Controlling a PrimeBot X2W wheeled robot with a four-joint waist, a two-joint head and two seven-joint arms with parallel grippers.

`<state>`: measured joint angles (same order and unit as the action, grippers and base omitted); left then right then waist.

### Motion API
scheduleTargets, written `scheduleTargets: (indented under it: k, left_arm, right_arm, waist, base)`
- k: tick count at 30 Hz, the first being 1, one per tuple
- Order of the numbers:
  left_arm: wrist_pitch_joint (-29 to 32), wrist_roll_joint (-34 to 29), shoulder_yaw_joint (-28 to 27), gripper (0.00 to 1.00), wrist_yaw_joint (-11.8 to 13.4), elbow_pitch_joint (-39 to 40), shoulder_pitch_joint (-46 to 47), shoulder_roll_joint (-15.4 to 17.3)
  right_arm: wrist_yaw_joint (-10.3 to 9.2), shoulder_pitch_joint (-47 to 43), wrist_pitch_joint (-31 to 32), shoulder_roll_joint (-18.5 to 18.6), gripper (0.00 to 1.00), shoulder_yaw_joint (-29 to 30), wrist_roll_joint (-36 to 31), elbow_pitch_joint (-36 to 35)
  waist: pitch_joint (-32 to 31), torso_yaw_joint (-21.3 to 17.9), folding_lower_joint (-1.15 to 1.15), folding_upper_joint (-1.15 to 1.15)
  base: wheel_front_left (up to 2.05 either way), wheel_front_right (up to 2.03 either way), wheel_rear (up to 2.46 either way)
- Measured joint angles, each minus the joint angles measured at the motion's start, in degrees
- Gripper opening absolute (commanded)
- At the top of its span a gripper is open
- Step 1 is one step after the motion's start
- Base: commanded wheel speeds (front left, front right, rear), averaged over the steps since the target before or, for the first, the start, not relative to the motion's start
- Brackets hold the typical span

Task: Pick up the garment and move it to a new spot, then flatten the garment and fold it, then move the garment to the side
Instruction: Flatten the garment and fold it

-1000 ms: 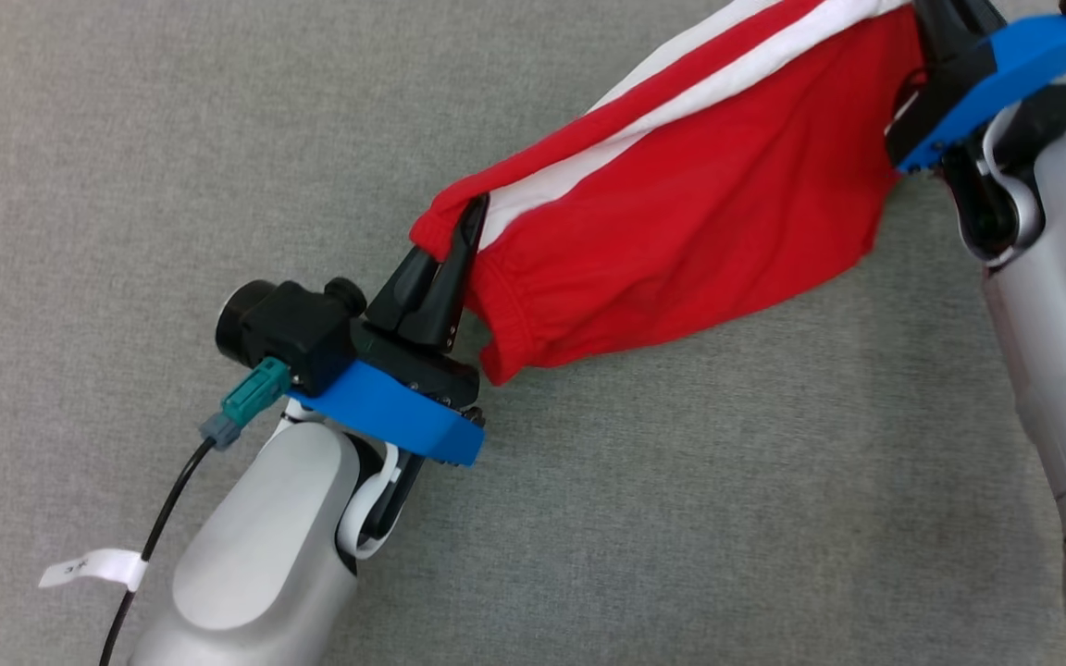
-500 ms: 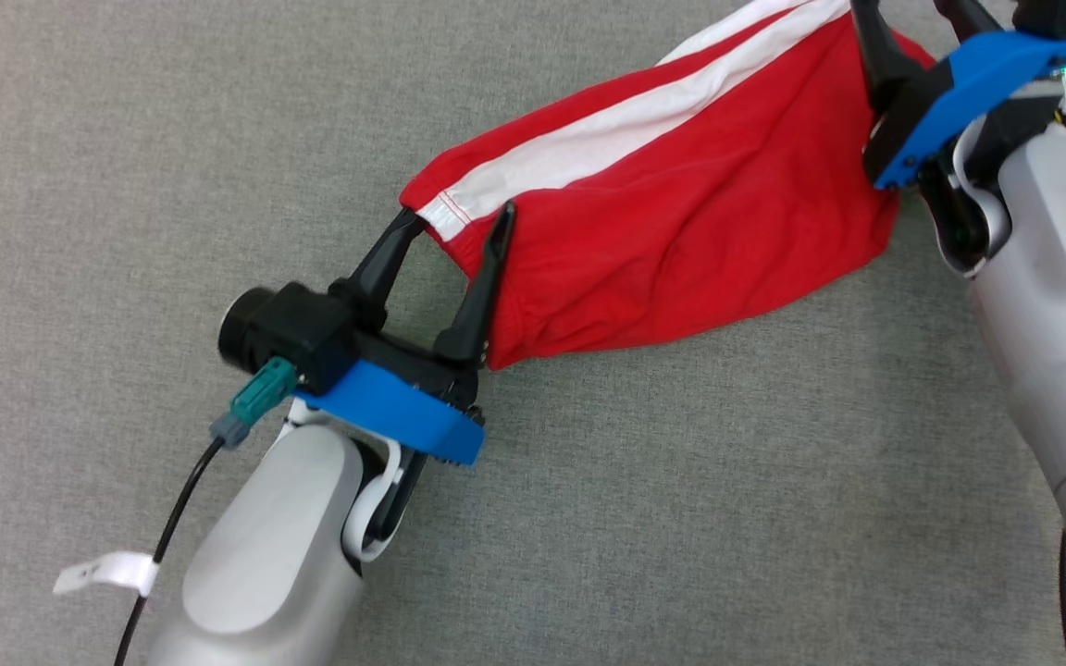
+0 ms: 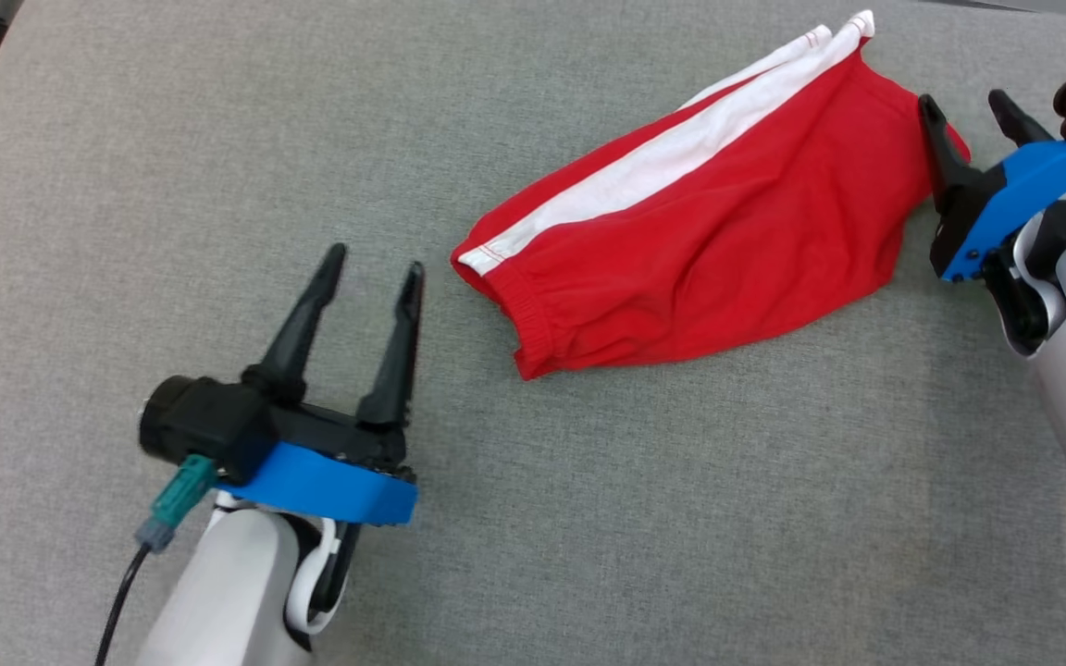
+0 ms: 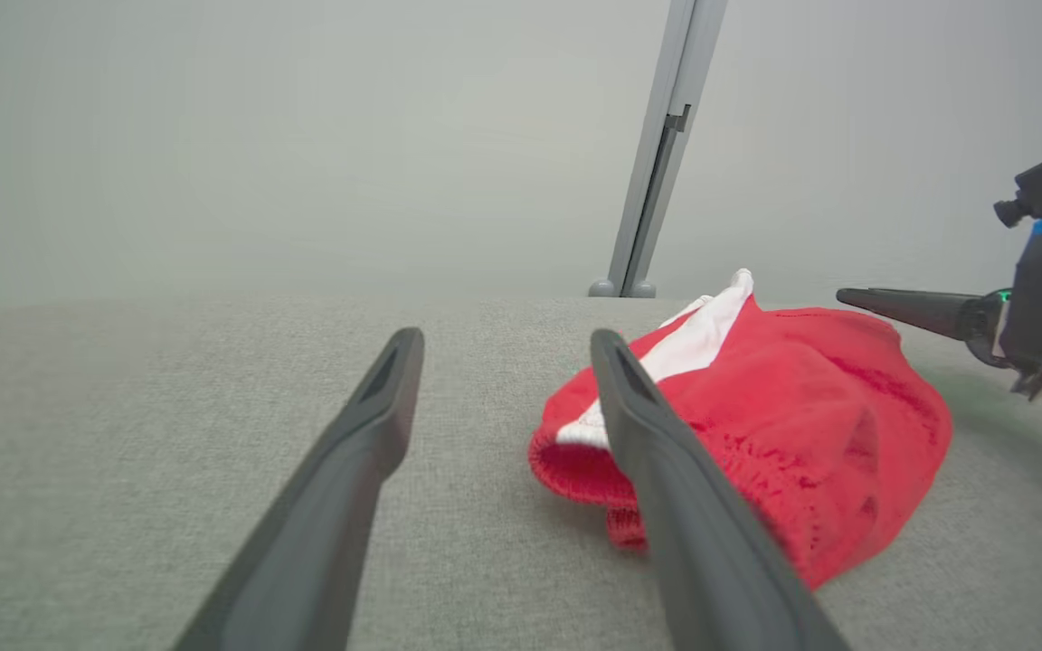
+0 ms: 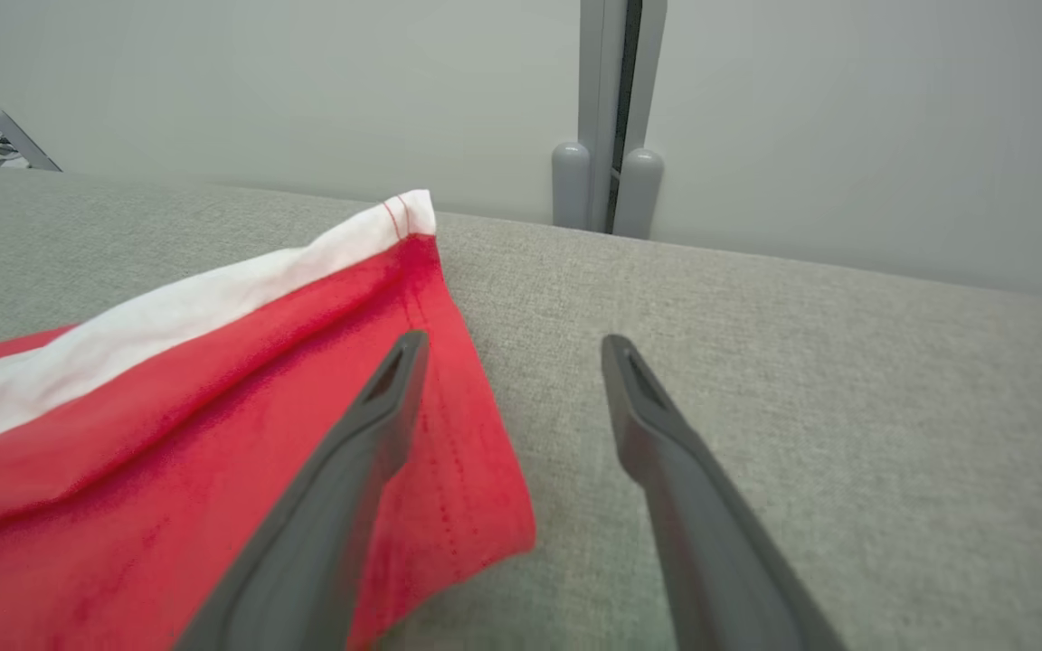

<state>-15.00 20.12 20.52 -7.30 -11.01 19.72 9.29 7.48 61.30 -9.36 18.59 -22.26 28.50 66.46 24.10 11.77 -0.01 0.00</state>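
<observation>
garment [image 3: 700,240] lying on the padded surface [image 3: 588,509], slanting from the centre toward the far right. left gripper [image 3: 377,257] left of its near end, apart; right gripper [image 3: 961,97] at its far end, one finger over the corner. post [image 5: 609,108] behind the surface's far edge.
</observation>
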Motion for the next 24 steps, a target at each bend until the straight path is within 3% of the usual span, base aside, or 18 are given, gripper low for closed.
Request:
scheduleTargets:
  k: [10, 19, 21, 22, 24]
  left_arm:
    - [0.00, -3.14, -12.57, 1.00, 1.97, 5.87, -4.27, -4.03]
    - [0.00, -5.20, -18.04, 1.00, 1.87, 6.51, -5.61, -6.02]
    - [0.00, -5.36, -18.52, 1.00, 1.71, 6.25, -5.78, -6.09]
    - [0.00, -5.55, -18.72, 1.00, 1.70, 6.16, -5.83, -6.19]
    - [0.00, -5.61, -19.28, 1.00, 1.65, 6.05, -5.83, -6.27]
  right_arm:
    - [0.00, -0.59, 1.10, 0.33, 1.00, -2.32, 1.16, 3.07]
    - [0.00, -0.59, 3.14, 0.44, 1.00, -3.53, 1.92, 5.10]
    - [0.00, -0.59, 4.71, 0.25, 0.49, -3.57, 2.59, 5.22]
    - [0.00, -0.59, 5.34, 0.04, 0.00, -3.50, 3.22, 5.22]
    - [0.00, -0.62, 5.80, -0.09, 0.00, -3.76, 3.69, 4.94]
  waist:
    - [-0.31, 1.81, 0.00, 0.00]
    - [-0.07, 3.12, 0.00, 0.00]
    - [-0.04, 3.24, 0.00, 0.00]
    - [-0.03, 3.26, 0.00, 0.00]
    - [-0.05, 3.21, 0.00, 0.00]
  base:
    - [0.00, 0.00, 0.00]
    - [0.00, 0.00, 0.00]
    - [0.00, 0.00, 0.00]
    - [0.00, 0.00, 0.00]
    - [0.00, 0.00, 0.00]
